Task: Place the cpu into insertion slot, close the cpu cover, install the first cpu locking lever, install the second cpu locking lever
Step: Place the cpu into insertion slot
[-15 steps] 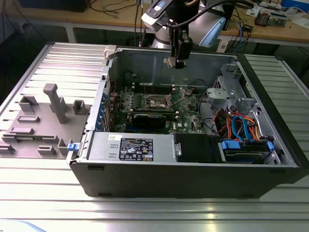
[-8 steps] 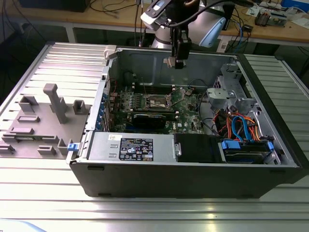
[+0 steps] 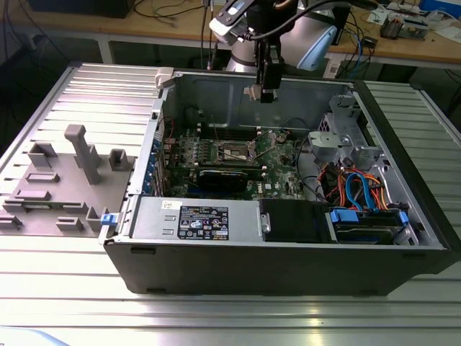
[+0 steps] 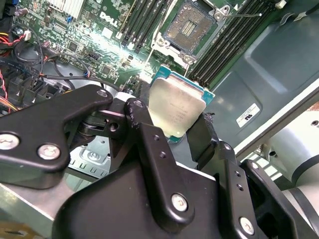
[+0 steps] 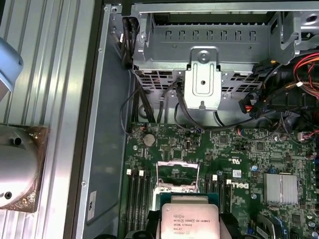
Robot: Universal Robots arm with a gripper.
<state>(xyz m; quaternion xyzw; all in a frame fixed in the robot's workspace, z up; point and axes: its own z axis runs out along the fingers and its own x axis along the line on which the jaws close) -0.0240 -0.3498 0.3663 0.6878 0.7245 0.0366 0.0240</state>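
So the gripper [image 4: 172,122] has its jaws clamped on the cpu [image 4: 177,107], about half open, one black finger [image 4: 144,129] on each of two opposite edges. The chip sits right between the tips with most of its face sticking out past them. It's up in the air and not touching the board [image 5: 249,164].

In the exterior view the gripper [image 3: 268,90] hangs over the open case [image 3: 288,267], at roughly 1 o'clock from the slot [image 3: 234,151] and well clear of it. A long black card [image 3: 227,175] lies at 6 o'clock from the slot.

The cpu itself is a flat square with a dull silver-grey lid, some fine print on it and a thin green rim all round, seen in both wrist views [image 5: 185,221].

The slot [image 4: 192,27] is bare, with a dark pin field inside a silver rim. In the first wrist view the cover [image 5: 178,169] looks flipped up off the slot [image 5: 177,188], though I can't tell how far.
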